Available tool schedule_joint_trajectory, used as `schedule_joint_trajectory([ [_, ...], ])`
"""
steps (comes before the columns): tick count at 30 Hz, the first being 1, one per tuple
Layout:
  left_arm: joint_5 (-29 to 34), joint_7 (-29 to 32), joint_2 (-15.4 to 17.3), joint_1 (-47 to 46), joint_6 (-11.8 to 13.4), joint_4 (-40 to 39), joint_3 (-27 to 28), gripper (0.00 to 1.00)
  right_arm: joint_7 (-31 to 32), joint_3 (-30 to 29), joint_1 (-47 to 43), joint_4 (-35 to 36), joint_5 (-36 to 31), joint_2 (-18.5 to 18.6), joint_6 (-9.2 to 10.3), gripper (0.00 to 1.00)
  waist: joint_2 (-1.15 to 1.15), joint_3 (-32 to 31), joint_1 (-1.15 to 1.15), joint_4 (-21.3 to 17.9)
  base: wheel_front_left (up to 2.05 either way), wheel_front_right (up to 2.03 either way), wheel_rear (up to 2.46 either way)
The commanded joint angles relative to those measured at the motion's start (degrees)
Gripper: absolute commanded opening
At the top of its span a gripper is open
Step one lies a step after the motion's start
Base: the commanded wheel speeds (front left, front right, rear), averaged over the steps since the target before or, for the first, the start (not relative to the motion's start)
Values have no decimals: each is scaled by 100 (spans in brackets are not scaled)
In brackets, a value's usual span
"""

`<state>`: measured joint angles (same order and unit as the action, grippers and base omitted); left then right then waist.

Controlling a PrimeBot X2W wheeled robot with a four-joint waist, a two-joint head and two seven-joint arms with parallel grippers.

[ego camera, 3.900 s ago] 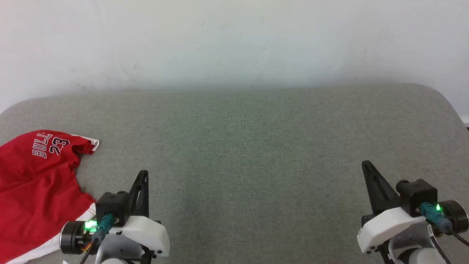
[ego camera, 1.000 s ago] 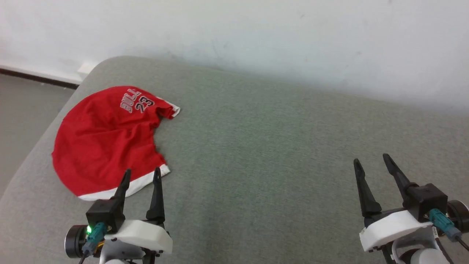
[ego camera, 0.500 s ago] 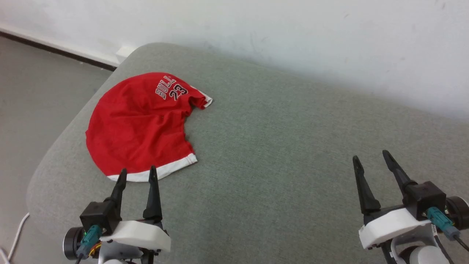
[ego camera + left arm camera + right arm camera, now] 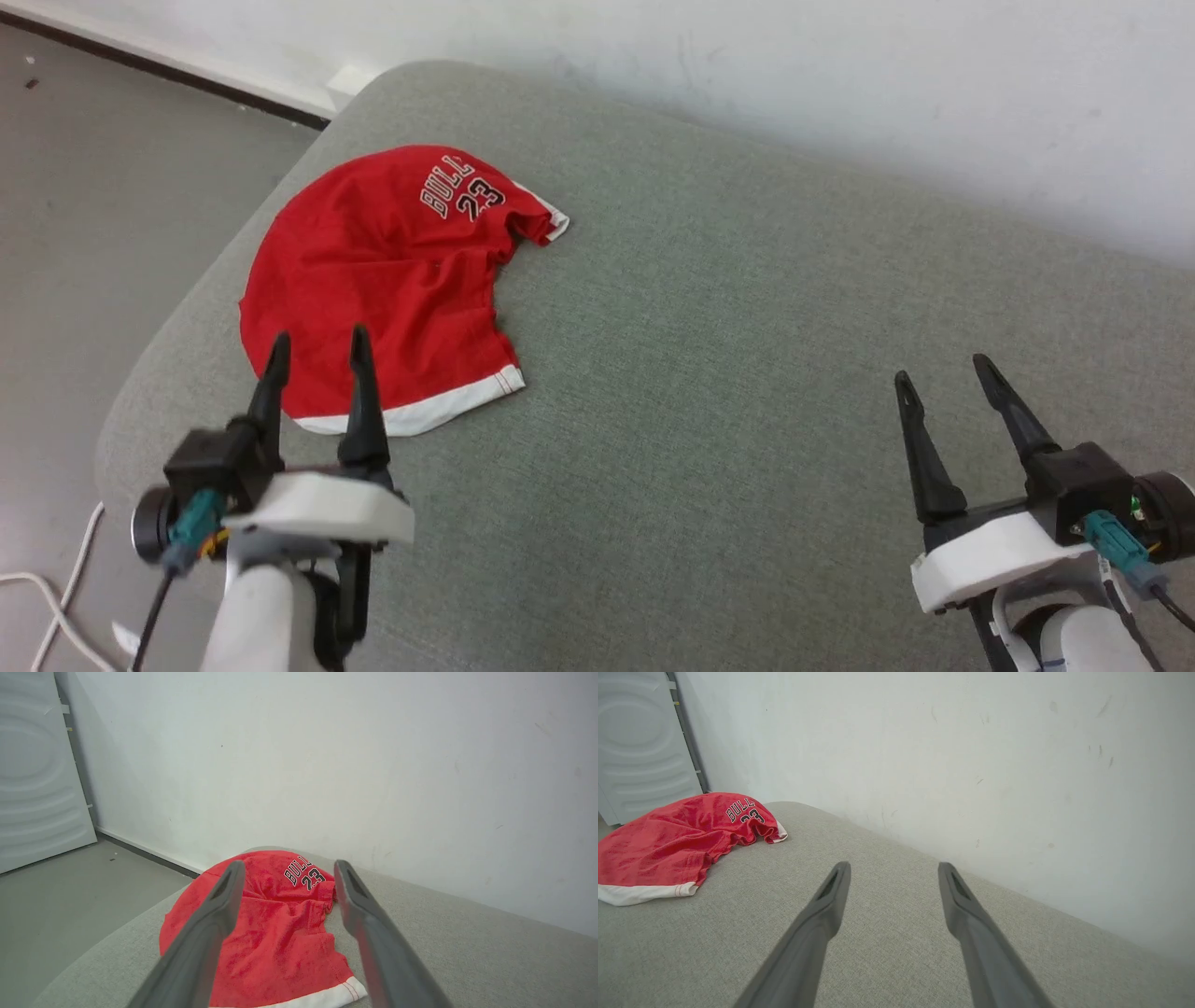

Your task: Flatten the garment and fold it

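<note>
Advanced left gripper [image 4: 318, 353] up to white hem of shorts [image 4: 373, 271], jaws spread, empty. Found shorts crumpled, perhaps doubled over, at left end of cushion [image 4: 709, 308]; right gripper [image 4: 943, 378] likewise spread, well apart. Suggests first grasp next; flattening not begun.

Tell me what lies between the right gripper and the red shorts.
Bare grey cushion runs from the right gripper to the shorts, seen in the head view.
</note>
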<state>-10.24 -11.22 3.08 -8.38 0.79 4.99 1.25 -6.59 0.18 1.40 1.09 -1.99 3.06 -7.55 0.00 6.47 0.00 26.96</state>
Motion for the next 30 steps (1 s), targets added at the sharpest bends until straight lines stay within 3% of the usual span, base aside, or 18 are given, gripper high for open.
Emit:
schedule_joint_trajectory([
  [1, 22, -63, 13, -176, -53, 54, 36, 100, -10, 6, 106, 37, -42, -13, 5, 100, 0, 87, 0, -9, 0, 0, 0],
  [9, -125, 72, 485, -1595, -495, 1430, 73, 100, 30, 10, 232, 184, -123, -11, 6, 100, 0, 453, 0, -192, 0, 0, 0],
  [15, -628, 1268, 859, -2505, -713, 2749, -78, 100, 36, 10, 298, 257, -112, 27, 6, 100, 0, 783, 0, -381, 0, 0, 0],
  [21, -1018, 2622, 1221, -3055, -690, 4126, 4, 100, 31, 60, 433, 310, -59, 96, 6, 100, 0, 1089, 0, -575, 0, 0, 0],
  [24, -1091, 2883, 1381, -3265, -614, 4675, 39, 100, 34, 63, 507, 336, -37, 148, 6, 100, 0, 1232, 0, -643, 0, 0, 0],
  [30, -1194, 3371, 1274, -3507, -560, 5470, -53, 100, 35, 78, 591, 353, 22, 232, 6, 100, 0, 1369, 0, -692, 0, 0, 0],
])
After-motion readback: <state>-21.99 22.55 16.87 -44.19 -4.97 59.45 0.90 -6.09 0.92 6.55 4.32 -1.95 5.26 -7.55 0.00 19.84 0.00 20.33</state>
